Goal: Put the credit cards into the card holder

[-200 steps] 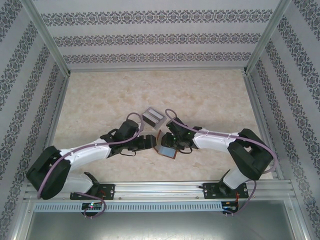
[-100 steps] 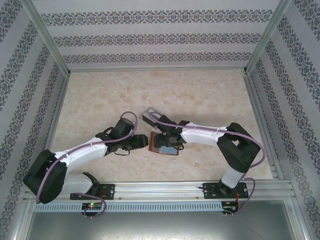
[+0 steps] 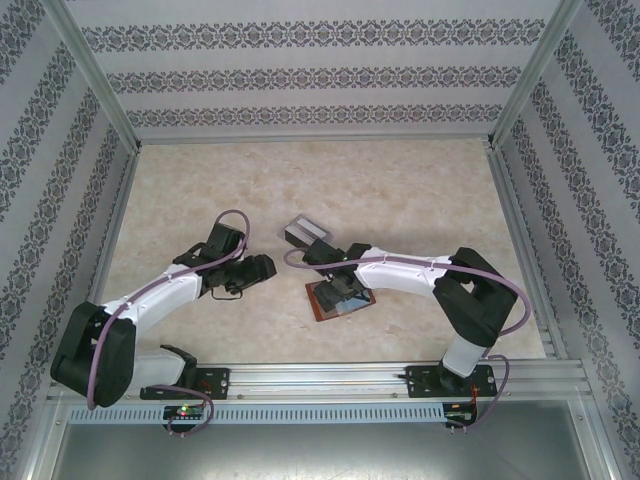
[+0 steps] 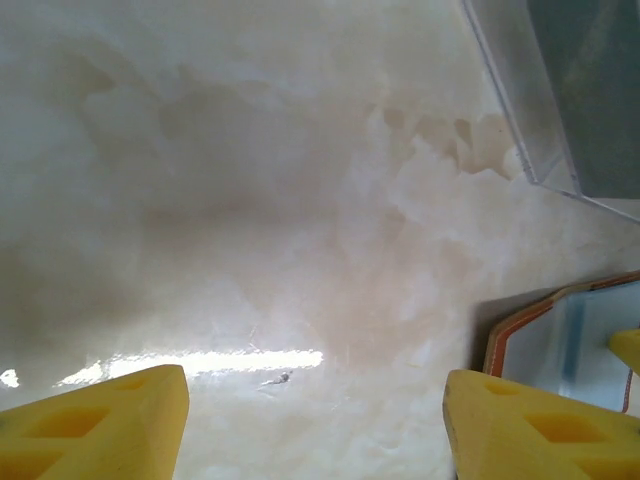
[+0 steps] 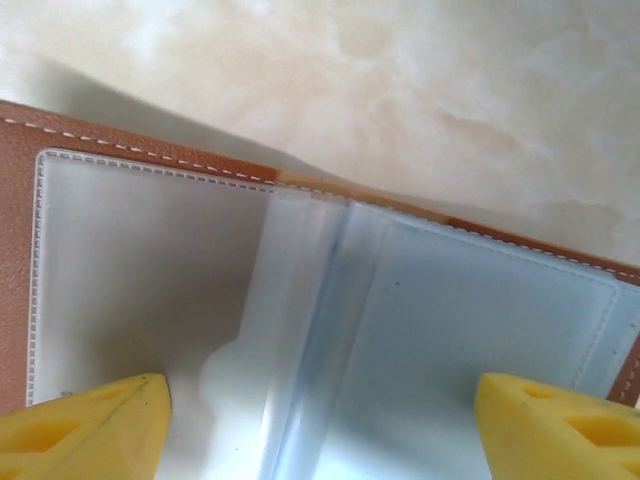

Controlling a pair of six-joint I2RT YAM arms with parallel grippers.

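Card holder (image 5: 150,230) is what my right tool (image 5: 325,430) hangs straight over. It lies opened flat on the worktop (image 3: 200,190), grey pockets up, with its fold running away from me between the two yellow fingers (image 5: 90,425). Its long axis therefore runs from finger to finger. The right tool is released, jaws spread wide and nothing clasped between them. I cannot tell whether the tips rest on the pockets or hover just above. In the top view the card holder (image 3: 340,298) lies near the middle of the near edge, its long axis roughly left to right and slightly tilted. The right arm is plainly the nearer one. My left tool (image 4: 320,420) is likewise released, jaws wide over bare worktop and touching nothing. From there the card holder (image 4: 560,340) lies off to the right and a little closer to the near edge, apart from it. A clear plastic tray (image 3: 307,232) stands just beyond the holder, and I cannot make out what is in it. I judge the holder is ready, and the next move is to fetch a card.
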